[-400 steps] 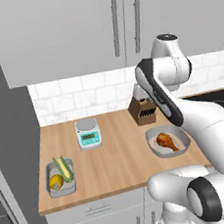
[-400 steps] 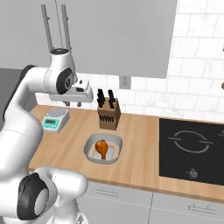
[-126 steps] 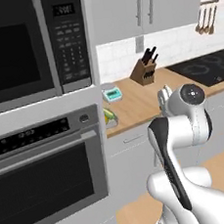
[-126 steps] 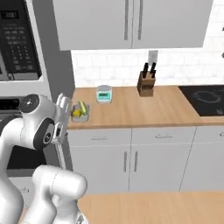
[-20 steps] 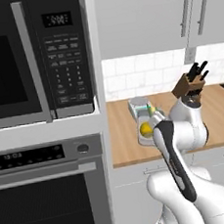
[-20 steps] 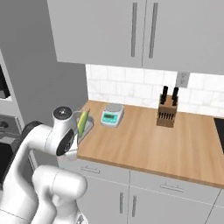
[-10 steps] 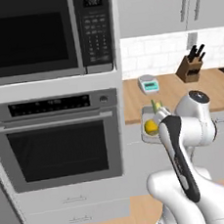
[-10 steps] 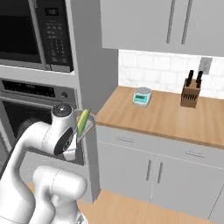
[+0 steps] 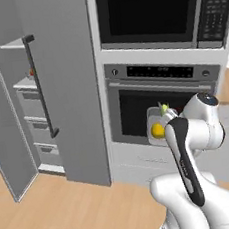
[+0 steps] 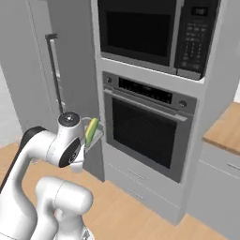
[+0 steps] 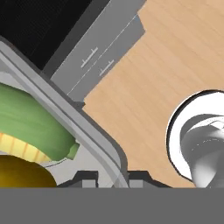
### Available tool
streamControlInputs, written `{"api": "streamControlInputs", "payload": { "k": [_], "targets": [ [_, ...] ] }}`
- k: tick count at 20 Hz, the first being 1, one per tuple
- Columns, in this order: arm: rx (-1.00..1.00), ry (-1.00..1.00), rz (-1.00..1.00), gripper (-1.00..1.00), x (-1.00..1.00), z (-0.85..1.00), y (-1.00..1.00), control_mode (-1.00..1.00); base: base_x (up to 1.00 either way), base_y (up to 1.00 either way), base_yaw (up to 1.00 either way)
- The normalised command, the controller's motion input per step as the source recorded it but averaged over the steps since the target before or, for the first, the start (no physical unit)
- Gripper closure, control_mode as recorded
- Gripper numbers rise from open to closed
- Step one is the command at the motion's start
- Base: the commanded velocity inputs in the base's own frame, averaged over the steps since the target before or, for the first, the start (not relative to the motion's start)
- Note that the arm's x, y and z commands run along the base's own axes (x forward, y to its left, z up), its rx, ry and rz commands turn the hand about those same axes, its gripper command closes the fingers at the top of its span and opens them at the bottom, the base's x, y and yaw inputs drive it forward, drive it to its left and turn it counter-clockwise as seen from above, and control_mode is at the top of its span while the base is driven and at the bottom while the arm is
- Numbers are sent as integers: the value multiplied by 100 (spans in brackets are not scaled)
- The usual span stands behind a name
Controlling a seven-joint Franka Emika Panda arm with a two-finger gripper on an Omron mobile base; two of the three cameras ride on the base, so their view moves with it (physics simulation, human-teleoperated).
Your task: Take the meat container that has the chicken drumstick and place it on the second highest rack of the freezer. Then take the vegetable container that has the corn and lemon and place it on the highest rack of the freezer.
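My gripper [image 11: 114, 178] is shut on the rim of the vegetable container [image 11: 89, 131], a pale grey tray held up in front of the oven. The green-husked corn [image 11: 35, 124] and the yellow lemon [image 11: 19, 173] lie in it. The same tray [image 9: 154, 127] carries the lemon [image 9: 158, 129] and corn [image 9: 164, 108] in the left base view, and the corn [image 10: 91, 126] stands out beside the hand in the right base view. The freezer [image 9: 66, 66] stands open at left, with the highest rack [image 9: 14, 45] and a lower shelf [image 9: 26, 84]. A small orange-brown thing [image 9: 31, 72], apparently the chicken drumstick, sits on that lower shelf.
The black-fronted oven [image 9: 158, 109] and microwave [image 9: 150, 12] fill the wall right behind the tray. The freezer's open door [image 9: 5, 109] juts out at left, with a long dark bar handle [image 9: 38, 85]. Grey drawers [image 9: 37, 125] sit below the shelves. Wooden floor [image 9: 71, 207] lies in front.
The whole picture has swung left from the counter to the oven and open freezer, so the base moved. The vegetable container stays in my gripper.
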Motion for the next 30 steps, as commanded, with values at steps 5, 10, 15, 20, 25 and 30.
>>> {"api": "streamControlInputs", "payload": {
  "k": [5, 10, 15, 20, 25, 30],
  "targets": [
    [0, 0, 0, 100, 0, 0, 0, 100, 17, 100, 48],
    [0, 0, 0, 100, 0, 0, 0, 100, 94, 100, 19],
    [0, 0, 0, 100, 0, 0, 0, 100, 100, 86, -22],
    [0, 0, 0, 100, 0, 0, 0, 100, 99, 41, -60],
    [0, 0, 0, 100, 0, 0, 0, 100, 81, 59, -44],
    [0, 0, 0, 100, 0, 0, 0, 100, 57, 54, -8]
  ]
}}
